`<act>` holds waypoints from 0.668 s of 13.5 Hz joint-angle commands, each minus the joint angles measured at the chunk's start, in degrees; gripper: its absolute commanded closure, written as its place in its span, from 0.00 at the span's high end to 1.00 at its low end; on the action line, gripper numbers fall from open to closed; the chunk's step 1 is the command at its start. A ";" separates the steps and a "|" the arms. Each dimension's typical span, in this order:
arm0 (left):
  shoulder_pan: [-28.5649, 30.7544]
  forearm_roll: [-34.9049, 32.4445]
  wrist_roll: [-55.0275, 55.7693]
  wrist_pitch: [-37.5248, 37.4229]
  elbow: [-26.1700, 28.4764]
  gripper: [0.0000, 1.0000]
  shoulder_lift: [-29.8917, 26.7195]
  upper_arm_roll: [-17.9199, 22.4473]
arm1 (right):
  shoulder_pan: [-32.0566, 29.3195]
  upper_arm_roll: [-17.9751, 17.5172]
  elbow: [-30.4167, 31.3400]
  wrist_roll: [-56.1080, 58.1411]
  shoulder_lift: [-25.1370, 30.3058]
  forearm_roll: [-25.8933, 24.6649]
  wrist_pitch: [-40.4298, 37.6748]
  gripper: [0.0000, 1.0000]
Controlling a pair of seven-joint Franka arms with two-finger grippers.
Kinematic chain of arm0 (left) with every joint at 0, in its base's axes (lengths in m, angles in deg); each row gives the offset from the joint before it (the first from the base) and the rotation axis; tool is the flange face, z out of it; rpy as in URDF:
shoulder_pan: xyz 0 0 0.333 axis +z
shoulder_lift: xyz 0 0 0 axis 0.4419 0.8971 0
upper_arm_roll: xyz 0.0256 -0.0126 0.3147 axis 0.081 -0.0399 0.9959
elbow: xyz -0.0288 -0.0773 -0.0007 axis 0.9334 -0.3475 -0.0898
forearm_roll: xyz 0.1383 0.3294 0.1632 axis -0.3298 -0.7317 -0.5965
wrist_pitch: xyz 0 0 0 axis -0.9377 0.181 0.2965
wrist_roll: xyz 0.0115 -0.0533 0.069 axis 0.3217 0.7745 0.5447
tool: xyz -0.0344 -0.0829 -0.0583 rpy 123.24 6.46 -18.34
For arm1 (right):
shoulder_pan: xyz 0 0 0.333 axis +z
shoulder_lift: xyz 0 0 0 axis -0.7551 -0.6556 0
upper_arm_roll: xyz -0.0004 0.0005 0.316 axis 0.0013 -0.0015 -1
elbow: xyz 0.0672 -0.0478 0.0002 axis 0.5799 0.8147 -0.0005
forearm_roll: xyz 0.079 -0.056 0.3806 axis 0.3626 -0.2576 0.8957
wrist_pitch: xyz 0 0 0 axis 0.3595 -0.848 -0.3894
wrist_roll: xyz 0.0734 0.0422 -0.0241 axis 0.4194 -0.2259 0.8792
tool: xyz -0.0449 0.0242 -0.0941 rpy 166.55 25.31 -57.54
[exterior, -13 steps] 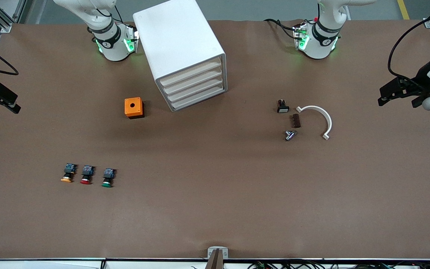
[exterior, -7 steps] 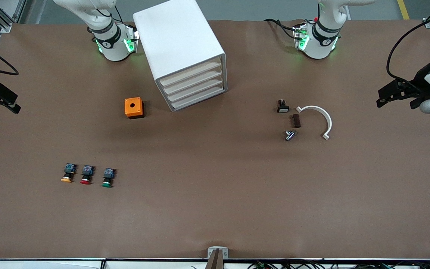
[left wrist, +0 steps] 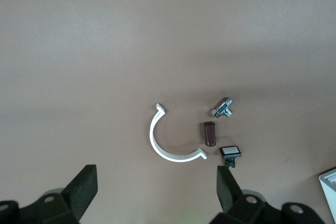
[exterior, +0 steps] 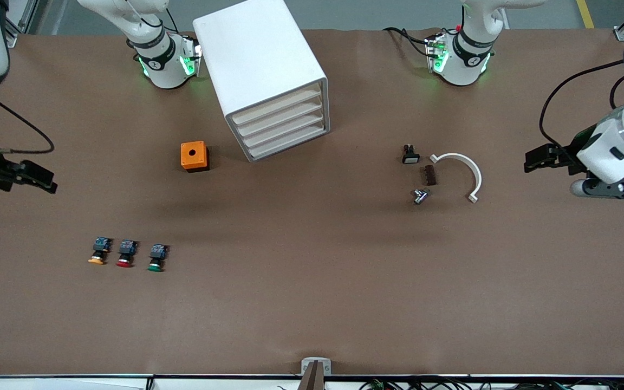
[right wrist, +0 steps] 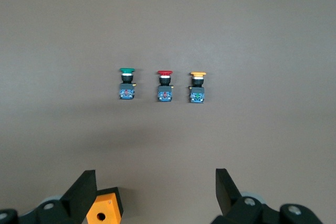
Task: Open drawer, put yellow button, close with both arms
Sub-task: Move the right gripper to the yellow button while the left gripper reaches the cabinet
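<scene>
The white cabinet (exterior: 252, 54) stands between the arm bases, and its topmost drawer (exterior: 277, 106) is shut like the three below it. The yellow button (exterior: 97, 252) lies at the right arm's end of a row with the red-capped (exterior: 124, 253) and green-capped (exterior: 156, 257) buttons. It also shows in the right wrist view (right wrist: 198, 87). My right gripper (exterior: 41, 181) (right wrist: 155, 192) is open and empty over the table at the right arm's end. My left gripper (exterior: 537, 158) (left wrist: 156, 190) is open and empty over the table at the left arm's end.
An orange box with a hole (exterior: 194, 156) (right wrist: 103, 211) sits beside the cabinet. A white arc clip (exterior: 461, 168) (left wrist: 168, 140), a small black switch (exterior: 410, 155), a brown block (exterior: 429, 175) and a metal bolt (exterior: 420, 196) lie toward the left arm's end.
Both grippers have moved in from the table's ends toward the middle and lower in the front view. Nothing on the table has moved.
</scene>
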 commanded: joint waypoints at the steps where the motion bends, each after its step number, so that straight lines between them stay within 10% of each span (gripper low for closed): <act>1: -0.71 -0.39 3.08 -0.30 -0.07 1.00 1.16 -1.16 | -1.91 -0.68 -0.87 0.80 -4.59 0.14 1.28 1.00; 9: -13.44 6.62 35.74 -4.60 -9.02 1.00 11.86 -1.69 | -4.11 -0.68 -0.87 2.90 -14.01 0.06 5.67 1.00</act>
